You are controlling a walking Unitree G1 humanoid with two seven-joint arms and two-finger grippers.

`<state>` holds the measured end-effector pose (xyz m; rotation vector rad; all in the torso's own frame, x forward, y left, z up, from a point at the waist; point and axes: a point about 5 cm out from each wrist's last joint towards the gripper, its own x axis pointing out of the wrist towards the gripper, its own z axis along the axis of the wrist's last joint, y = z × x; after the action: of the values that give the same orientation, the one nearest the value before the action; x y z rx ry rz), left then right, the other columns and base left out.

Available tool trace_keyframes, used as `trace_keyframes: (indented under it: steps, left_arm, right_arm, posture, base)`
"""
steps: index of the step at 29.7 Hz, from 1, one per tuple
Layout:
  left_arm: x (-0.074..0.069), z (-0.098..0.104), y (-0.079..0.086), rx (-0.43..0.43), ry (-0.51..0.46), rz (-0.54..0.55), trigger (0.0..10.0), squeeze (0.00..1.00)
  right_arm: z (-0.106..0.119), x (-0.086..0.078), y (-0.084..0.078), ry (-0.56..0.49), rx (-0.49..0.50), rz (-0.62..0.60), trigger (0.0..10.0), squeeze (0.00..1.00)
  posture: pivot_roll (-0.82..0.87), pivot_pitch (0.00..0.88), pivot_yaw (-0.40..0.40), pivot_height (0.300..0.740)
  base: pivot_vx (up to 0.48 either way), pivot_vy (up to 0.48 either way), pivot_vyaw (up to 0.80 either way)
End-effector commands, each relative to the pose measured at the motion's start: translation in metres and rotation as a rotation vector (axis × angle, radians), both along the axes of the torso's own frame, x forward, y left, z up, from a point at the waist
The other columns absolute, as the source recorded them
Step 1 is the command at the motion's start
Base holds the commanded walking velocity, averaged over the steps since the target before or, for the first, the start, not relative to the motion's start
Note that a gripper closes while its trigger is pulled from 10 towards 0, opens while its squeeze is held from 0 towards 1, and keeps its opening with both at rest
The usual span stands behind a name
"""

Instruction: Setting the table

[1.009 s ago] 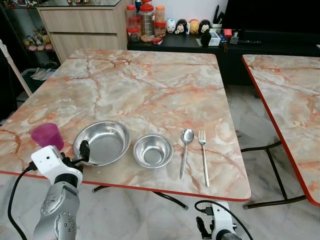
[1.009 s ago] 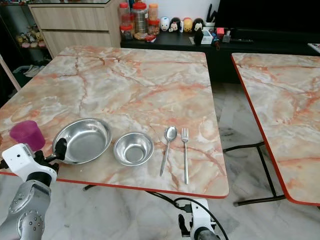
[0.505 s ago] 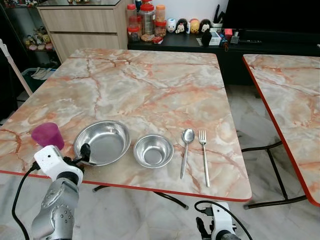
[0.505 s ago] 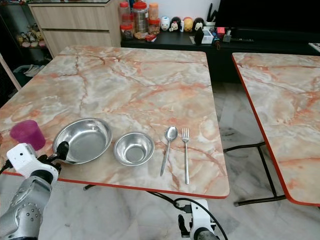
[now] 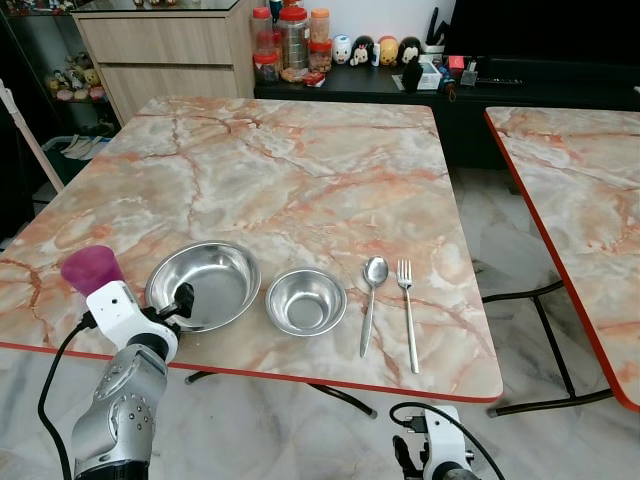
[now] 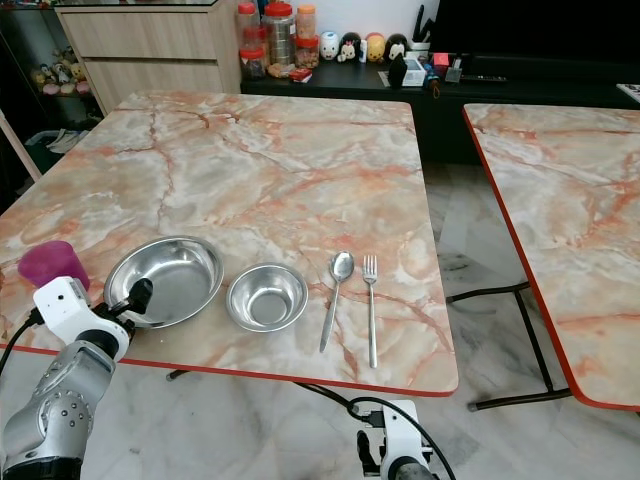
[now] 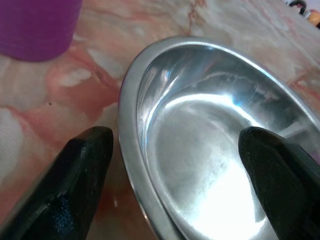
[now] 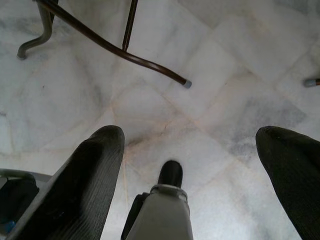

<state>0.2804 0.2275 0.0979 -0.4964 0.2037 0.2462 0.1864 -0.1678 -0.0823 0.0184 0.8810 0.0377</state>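
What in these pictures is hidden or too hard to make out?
- Purple cup: its lower part is hidden behind the left arm's wrist in the eye views, and cut off by the edge in the left wrist view.
- Large steel bowl: its near rim is cut off in the left wrist view, where the open left gripper straddles it.
- Jars and figurines on the far cabinet: too small to read.
- Right gripper: hangs open over floor tiles.

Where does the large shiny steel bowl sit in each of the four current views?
Left eye view: large shiny steel bowl, lower left, near table edge.
Right eye view: lower left.
Left wrist view: its rim between the open left gripper fingers.
Right wrist view: floor, no bowl.
Shared landmark: purple plastic cup, beside the bowl.
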Motion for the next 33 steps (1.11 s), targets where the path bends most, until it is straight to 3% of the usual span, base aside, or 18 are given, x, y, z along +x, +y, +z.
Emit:
trace_keyframes:
  steps: [1, 6, 7, 8, 9, 10, 33]
  left_arm:
    - [0.0023, 0.0001, -0.0013, 0.023, 0.029, -0.01, 10.0, 0.0]
    - [0.0037, -0.0014, -0.0043, 0.002, 0.039, -0.027, 10.0, 0.0]
    - [0.0041, -0.0016, -0.0047, 0.003, 0.04, -0.029, 8.2, 0.0]
    - [0.0045, -0.0021, -0.005, 0.007, 0.044, -0.032, 4.5, 0.0]
    - [0.0047, -0.0024, -0.0053, 0.009, 0.047, -0.035, 4.5, 0.0]
    - [0.0051, -0.0023, -0.0057, 0.008, 0.046, -0.037, 0.0, 0.0]
    - [0.0044, -0.004, -0.0026, -0.003, 0.053, -0.014, 0.0, 0.0]
  right_arm:
    - [-0.0014, -0.0028, -0.001, 0.01, 0.004, -0.018, 10.0, 0.0]
    - [-0.0016, -0.0032, -0.0007, 0.01, 0.005, -0.019, 10.0, 0.0]
    - [-0.0016, -0.0033, -0.0006, 0.01, 0.006, -0.019, 10.0, 0.0]
    - [-0.0016, -0.0034, -0.0006, 0.01, 0.006, -0.018, 10.0, 0.0]
    - [-0.0017, -0.0034, -0.0006, 0.01, 0.006, -0.018, 10.0, 0.0]
    - [-0.0017, -0.0035, -0.0006, 0.011, 0.006, -0.019, 10.0, 0.0]
    - [-0.0016, -0.0029, -0.0006, 0.014, 0.006, -0.015, 10.0, 0.0]
  posture:
    - [0.08, 0.073, 0.016, 0.74]
    - [0.08, 0.074, 0.017, 0.74]
    - [0.08, 0.073, 0.018, 0.74]
    - [0.08, 0.073, 0.018, 0.74]
    - [0.08, 0.073, 0.018, 0.74]
    - [0.08, 0.074, 0.018, 0.74]
    - [0.08, 0.071, 0.015, 0.74]
  base:
    - [0.0, 0.0, 0.0]
    - [0.0, 0.0, 0.0]
    - [0.0, 0.0, 0.0]
    - [0.0, 0.0, 0.0]
    - [0.0, 0.0, 0.0]
    - [0.0, 0.0, 0.0]
    - [0.0, 0.0, 0.0]
